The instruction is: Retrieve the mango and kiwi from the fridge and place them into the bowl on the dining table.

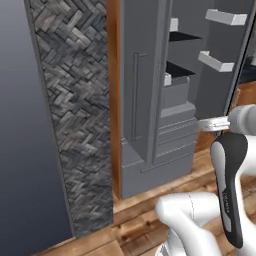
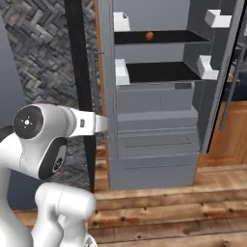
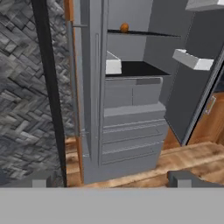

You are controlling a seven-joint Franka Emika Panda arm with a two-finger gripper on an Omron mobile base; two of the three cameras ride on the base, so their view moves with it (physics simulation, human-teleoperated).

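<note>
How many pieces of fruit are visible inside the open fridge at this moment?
1: a small orange fruit sits on an upper shelf of the fridge, left of centre. Others may be hidden; shelf depths are dark, and the shelf below shows nothing.

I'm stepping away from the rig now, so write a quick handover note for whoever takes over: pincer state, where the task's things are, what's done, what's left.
Pincer: open, holding nothing, pointed at the fridge from outside it.
Fridge: right door swung open, dark shelves exposed, grey drawers below shut.
Fruit: one small orange-brown round fruit sits on the upper shelf, also seen in the hand view; too small to tell whether it is the mango or the kiwi. No second fruit spotted.
Done: fridge opened.
Left: reach in, take both fruits, carry them to the bowl on the dining table.
</note>
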